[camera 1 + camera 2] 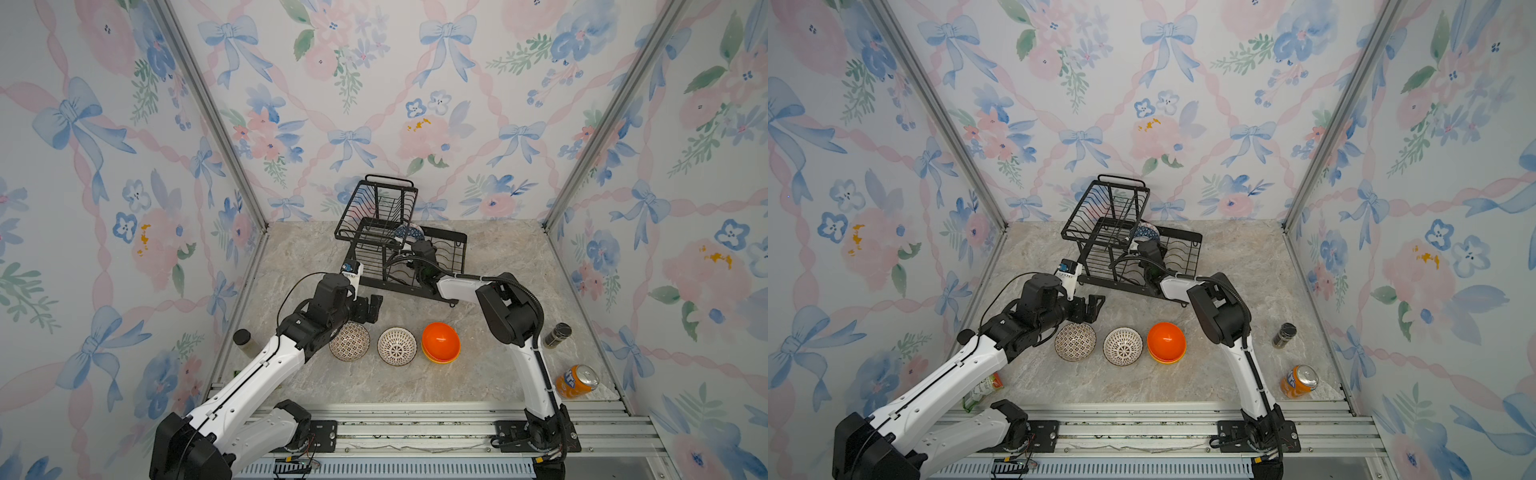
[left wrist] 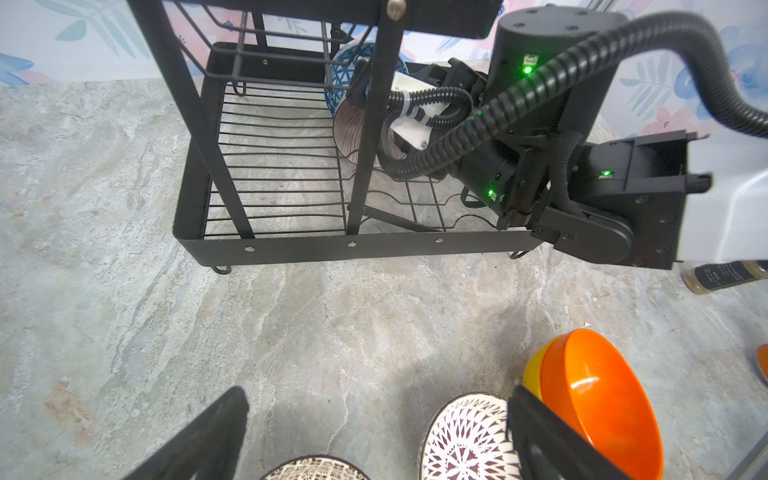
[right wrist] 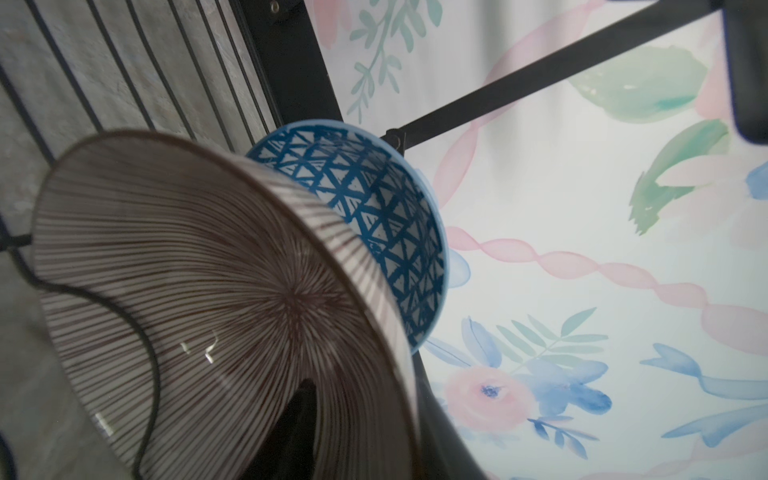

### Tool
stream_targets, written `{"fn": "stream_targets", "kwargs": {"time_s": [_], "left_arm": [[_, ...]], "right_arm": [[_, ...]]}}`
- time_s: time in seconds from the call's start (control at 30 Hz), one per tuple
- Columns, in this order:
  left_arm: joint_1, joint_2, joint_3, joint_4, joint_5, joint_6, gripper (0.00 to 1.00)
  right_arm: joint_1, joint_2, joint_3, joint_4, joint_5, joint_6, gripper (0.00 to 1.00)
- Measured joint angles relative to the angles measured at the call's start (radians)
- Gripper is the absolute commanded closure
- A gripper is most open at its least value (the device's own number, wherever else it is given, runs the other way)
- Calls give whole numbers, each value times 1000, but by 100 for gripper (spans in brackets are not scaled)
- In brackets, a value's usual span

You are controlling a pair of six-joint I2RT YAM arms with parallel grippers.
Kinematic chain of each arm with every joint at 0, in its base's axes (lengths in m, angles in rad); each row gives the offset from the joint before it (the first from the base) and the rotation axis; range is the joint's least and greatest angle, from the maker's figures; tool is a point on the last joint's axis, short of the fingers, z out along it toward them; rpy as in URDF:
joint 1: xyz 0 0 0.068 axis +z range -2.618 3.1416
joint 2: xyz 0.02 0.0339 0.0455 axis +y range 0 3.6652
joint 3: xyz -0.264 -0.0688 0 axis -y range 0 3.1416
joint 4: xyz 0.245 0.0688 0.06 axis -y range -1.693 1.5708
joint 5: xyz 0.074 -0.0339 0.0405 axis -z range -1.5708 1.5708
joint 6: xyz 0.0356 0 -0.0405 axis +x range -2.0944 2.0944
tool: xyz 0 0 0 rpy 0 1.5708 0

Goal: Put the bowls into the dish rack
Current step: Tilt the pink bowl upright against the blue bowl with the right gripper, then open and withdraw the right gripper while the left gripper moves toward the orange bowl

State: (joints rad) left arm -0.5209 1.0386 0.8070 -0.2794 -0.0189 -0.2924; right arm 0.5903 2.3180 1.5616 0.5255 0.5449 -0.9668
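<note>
The black wire dish rack (image 1: 455,245) stands at the back of the table. In its lower tier a blue triangle-patterned bowl (image 3: 386,216) stands on edge, and a striped bowl (image 3: 187,270) leans in front of it. My right gripper (image 3: 365,399) is open astride the striped bowl's rim, one finger inside and clear of the wall. On the table in front lie two lattice bowls (image 1: 350,341) (image 1: 397,346) and an orange bowl (image 1: 440,340) nested in a yellow bowl (image 1: 441,360). My left gripper (image 1: 370,307) hovers open and empty above the left lattice bowl.
An orange soda can (image 1: 577,380) lies at the front right, with a dark jar (image 1: 557,334) behind it. A second jar (image 1: 242,338) stands by the left wall, and a green packet (image 1: 984,388) lies under the left arm. A metal rail (image 1: 415,419) edges the front.
</note>
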Motion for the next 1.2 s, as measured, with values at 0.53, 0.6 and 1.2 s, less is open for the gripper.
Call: {"fn": "stream_targets", "kwargs": {"time_s": [0.53,0.6,1.2], "left_arm": [[-3,0,0,0,-10,0,2],[-3,0,-1,0,-11,0,2],[-3,-33,-31,0,-42,0,2]], "right_arm": [[-8,-59,-40,-25,10,37,20],[-9,-70,-53,-32,9,46,10],[-16,-230,-210,-43,-23,149,3]]}}
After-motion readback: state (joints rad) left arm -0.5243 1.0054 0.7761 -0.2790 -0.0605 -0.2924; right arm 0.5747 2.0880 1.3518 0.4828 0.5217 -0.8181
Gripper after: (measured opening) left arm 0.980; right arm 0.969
